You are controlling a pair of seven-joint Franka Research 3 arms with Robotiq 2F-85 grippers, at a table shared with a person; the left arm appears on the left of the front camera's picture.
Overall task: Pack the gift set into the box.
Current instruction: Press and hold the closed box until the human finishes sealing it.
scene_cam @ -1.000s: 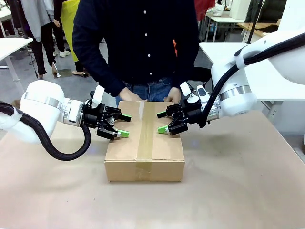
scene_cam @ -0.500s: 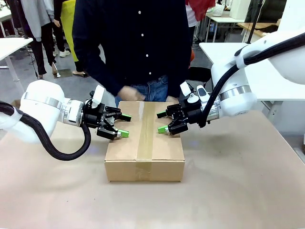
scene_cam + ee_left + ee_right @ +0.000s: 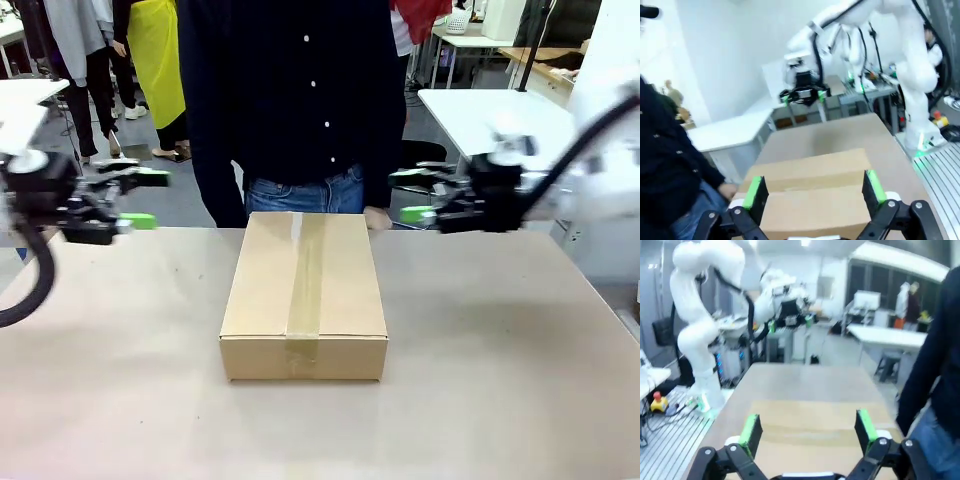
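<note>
I see the box (image 3: 304, 295) taped shut mid-table, the person's hand (image 3: 377, 217) at its far edge. My left tool (image 3: 140, 199) and right tool (image 3: 412, 195), fingers apart and empty, flank it well clear. Swinging inward carelessly could strike that hand.

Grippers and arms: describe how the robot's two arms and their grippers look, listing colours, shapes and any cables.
Both arms are glossy white with rounded joints. A black ribbed cable loops beside the left arm. The left gripper and the right gripper are black, each with two fingers ending in bright green pads.
</note>
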